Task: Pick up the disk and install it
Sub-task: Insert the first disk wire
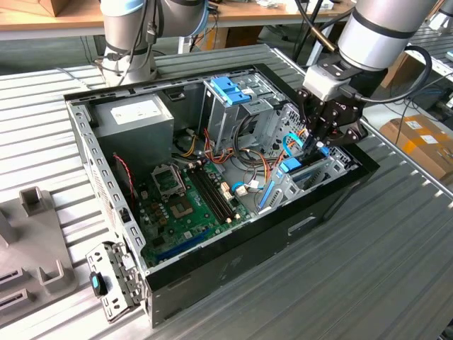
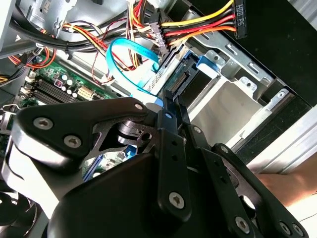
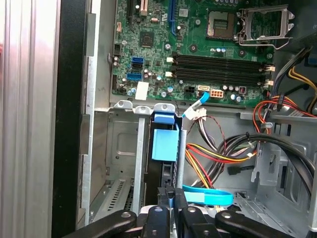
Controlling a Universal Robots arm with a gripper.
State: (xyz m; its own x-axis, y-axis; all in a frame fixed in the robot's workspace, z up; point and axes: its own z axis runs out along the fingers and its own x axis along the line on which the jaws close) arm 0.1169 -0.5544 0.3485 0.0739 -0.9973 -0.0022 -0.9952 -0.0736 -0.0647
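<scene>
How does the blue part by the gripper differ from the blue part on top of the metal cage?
The blue part by the gripper sits low in the case's bay, beside the gripper. The blue part on the cage sits high, away from the arm, and looks larger. Both are light-blue plastic.

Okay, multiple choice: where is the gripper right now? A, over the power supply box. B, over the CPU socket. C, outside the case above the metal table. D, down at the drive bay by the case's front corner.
D: in the exterior view the gripper reaches into the drive bay at the case's corner on the exterior view's right, far from the power supply box and the CPU socket.
</scene>
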